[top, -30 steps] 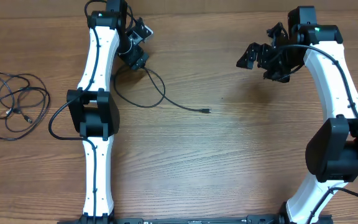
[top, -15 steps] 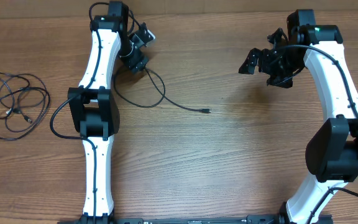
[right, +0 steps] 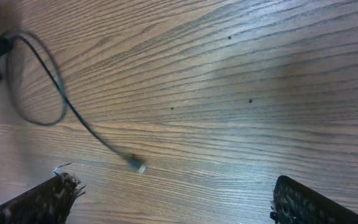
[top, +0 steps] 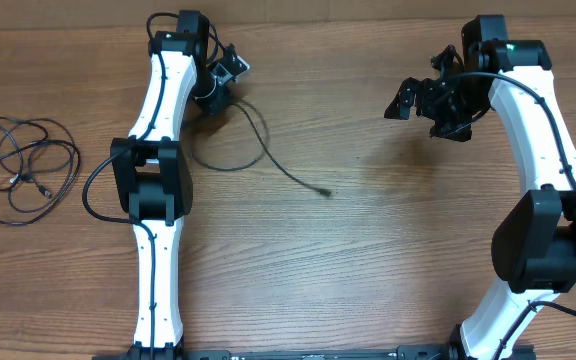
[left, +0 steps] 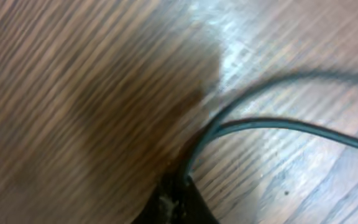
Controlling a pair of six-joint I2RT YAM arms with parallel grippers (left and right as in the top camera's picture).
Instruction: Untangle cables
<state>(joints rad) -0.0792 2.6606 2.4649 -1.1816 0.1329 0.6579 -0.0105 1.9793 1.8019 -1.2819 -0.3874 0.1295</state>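
One thin black cable (top: 268, 148) runs from my left gripper (top: 218, 100) at the back left, loops on the wood, and ends in a small plug (top: 325, 190) near the table's middle. The left gripper is shut on this cable. In the left wrist view its closed fingertips (left: 176, 200) pinch two dark strands (left: 260, 124) just above the table. Other cables (top: 23, 165) lie in a tangled coil at the far left, well apart from both arms. My right gripper (top: 423, 108) hovers open at the back right, holding nothing. Its camera sees the loop (right: 58, 93) and silvery plug (right: 137, 165).
The wooden table (top: 368, 260) carries only the cables. The left arm's white links (top: 153, 180) stand between the tangled coil and the held cable. The right arm's base (top: 413, 349) stands at the front edge, right of the middle.
The left gripper has closed on the cable and moved down toward the table. The loop has tightened and the plug end has slid a little leftward and nearer. The right arm has stayed nearly still.
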